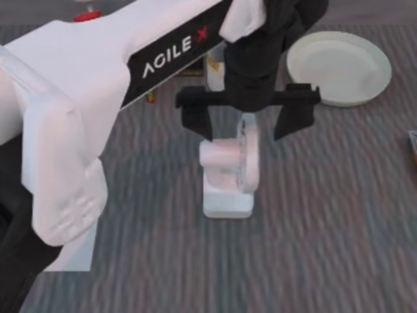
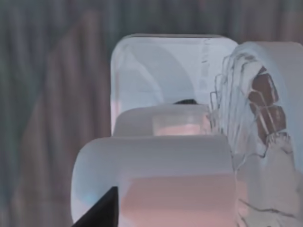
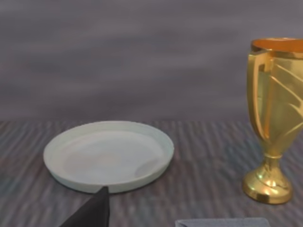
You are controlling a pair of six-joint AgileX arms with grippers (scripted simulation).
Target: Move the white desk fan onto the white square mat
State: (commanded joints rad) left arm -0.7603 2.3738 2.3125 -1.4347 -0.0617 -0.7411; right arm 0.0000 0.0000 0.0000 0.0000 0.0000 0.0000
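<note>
Black left hand [image 1: 246, 124] wide open above white desk fan [image 1: 229, 171]

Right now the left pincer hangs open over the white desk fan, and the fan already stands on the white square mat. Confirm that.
Not quite. The left pincer does hang open over the white desk fan, but the fan stands on the bare grey table, not on the white square mat. The top view shows the mat apart from it, near the table's left edge, partly under the left arm.
</note>
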